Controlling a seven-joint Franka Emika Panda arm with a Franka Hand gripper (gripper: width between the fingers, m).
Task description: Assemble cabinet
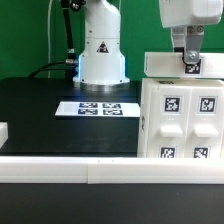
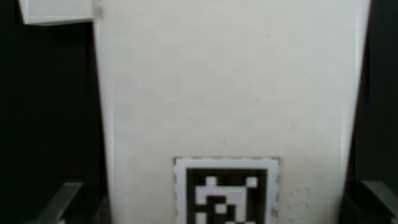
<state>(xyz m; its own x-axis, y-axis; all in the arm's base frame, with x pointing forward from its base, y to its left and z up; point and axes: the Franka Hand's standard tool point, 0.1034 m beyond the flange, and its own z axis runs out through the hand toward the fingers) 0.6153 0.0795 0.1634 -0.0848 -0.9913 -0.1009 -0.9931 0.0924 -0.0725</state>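
The cabinet is a large white box at the exterior view's right, with two panels and four tags on the face toward the camera. My gripper hangs straight down over its upper edge, with its fingertips beside a small tag there. In the wrist view, a white part of the cabinet with a marker tag fills the frame. My gripper straddles it, and a dark finger shows on each side. The jaws are closed on the white part.
The white robot base stands at the back centre. The marker board lies on the black table in front of it. A white rail runs along the front edge. A small white block sits at the left edge.
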